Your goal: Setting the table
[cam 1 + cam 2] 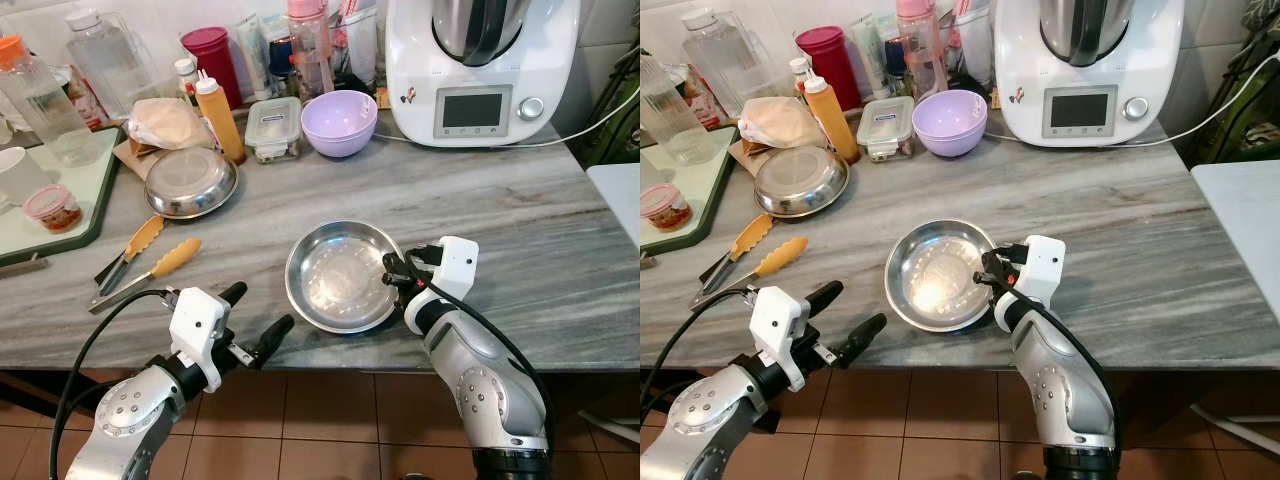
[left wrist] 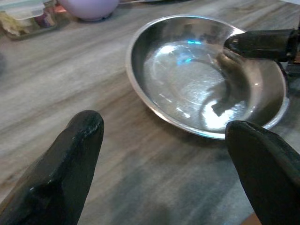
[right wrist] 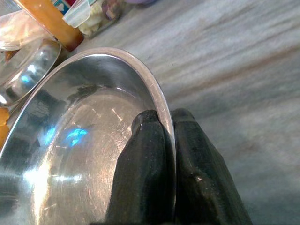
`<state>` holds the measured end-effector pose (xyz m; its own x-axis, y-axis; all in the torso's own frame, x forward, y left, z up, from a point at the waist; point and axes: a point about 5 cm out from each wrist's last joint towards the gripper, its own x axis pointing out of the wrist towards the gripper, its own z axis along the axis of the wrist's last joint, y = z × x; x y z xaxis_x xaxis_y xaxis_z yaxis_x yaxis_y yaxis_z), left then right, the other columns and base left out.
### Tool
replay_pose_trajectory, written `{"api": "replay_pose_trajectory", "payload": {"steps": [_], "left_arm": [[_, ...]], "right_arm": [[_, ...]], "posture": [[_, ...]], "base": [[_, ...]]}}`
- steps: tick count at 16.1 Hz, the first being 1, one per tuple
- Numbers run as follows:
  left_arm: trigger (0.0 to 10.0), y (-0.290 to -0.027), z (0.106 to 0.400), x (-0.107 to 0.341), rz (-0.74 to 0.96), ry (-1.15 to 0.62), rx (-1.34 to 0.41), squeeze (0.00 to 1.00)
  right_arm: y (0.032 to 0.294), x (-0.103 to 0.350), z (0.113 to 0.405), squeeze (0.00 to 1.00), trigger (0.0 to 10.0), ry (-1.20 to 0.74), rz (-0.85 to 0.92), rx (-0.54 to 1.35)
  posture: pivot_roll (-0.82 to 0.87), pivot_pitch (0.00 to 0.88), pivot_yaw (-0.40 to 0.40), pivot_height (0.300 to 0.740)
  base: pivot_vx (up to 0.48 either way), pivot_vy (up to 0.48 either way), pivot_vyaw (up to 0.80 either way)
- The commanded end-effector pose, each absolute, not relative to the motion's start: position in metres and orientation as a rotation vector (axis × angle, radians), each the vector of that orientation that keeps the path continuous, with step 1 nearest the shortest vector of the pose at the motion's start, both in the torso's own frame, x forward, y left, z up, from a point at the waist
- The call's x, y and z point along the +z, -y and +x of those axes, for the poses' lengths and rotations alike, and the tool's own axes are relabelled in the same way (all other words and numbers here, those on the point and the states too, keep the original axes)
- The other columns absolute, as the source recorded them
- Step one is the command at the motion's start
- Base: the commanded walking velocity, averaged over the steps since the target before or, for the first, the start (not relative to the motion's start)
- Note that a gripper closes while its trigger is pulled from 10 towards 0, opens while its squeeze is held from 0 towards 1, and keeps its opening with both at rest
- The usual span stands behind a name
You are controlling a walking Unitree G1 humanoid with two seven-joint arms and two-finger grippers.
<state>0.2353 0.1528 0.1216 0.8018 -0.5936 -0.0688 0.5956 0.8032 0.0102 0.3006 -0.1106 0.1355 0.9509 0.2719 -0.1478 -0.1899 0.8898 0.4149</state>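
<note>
1. Right wrist view is showing the right gripper (image 3: pixel 161 126) pinching the rim of the steel plate (image 3: pixel 70 154), one finger inside the rim and one outside, pressed narrow around the thin metal.
2. From the head, the plate (image 1: pixel 335 275) is tilted and raised off the marble counter (image 1: pixel 520 230) near its front edge, and the right gripper (image 1: pixel 392 272) is gripping its right side.
3. To the left of that gripper, the left gripper (image 1: pixel 258 318) is hovering at the counter's front edge with its fingers spread wide, holding nothing; the plate is just ahead of it and to its right, apart from its fingers (image 2: pixel 65 159).
4. Beyond the left gripper, orange tongs (image 1: pixel 140 262) are lying on the counter, and a second steel plate (image 1: pixel 190 183) is resting farther back.
5. Well beyond the right gripper, a lilac bowl (image 1: pixel 339 122) is standing beside a lidded food box (image 1: pixel 273 128), with an orange sauce bottle (image 1: pixel 219 118) left of the box and a white kitchen machine (image 1: pixel 480 70) at the back right.
6. Far to the left, a green tray (image 1: pixel 60 215) is carrying a small jar (image 1: pixel 52 207).
</note>
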Motion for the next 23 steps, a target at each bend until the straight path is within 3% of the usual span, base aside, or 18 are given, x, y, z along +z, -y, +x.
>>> {"api": "replay_pose_trajectory", "payload": {"steps": [1,8,9,10,11,19,23], "left_arm": [[10.0,-0.155,0.235,0.120,0.038,-0.074,-0.637,0.00],[10.0,-0.150,0.229,0.124,0.029,-0.077,-0.674,0.00],[10.0,-0.150,0.229,0.123,0.029,-0.083,-0.676,0.00],[10.0,-0.150,0.228,0.123,0.027,-0.086,-0.676,0.00],[10.0,-0.149,0.227,0.123,0.024,-0.088,-0.677,0.00],[10.0,-0.140,0.227,0.123,0.018,-0.085,-0.689,0.00],[10.0,-0.137,0.230,0.122,0.013,-0.083,-0.684,0.00]], "right_arm": [[0.105,0.132,0.301,0.00,10.0,-0.246,0.432,0.248],[0.097,0.125,0.304,0.00,10.0,-0.379,0.511,0.236],[0.095,0.123,0.302,0.17,10.0,-0.401,0.511,0.242],[0.095,0.121,0.300,0.86,10.0,-0.410,0.517,0.247],[0.096,0.120,0.298,1.00,10.0,-0.416,0.510,0.244],[0.105,0.124,0.298,1.00,10.0,-0.414,0.473,0.220],[0.114,0.139,0.297,1.00,10.0,-0.305,0.373,0.225]], "posture": [[-0.22,0.137,0.158,0.740],[-0.21,0.138,0.157,0.740],[-0.21,0.138,0.157,0.740],[-0.22,0.139,0.153,0.740],[-0.22,0.138,0.152,0.740],[-0.23,0.140,0.152,0.740],[-0.23,0.139,0.149,0.740]], "base": [[0.000,0.000,0.00],[0.000,0.000,0.00],[0.000,0.000,0.00],[0.000,0.000,0.00],[0.000,0.000,0.00],[0.000,0.000,0.00],[0.000,0.000,0.00]]}}
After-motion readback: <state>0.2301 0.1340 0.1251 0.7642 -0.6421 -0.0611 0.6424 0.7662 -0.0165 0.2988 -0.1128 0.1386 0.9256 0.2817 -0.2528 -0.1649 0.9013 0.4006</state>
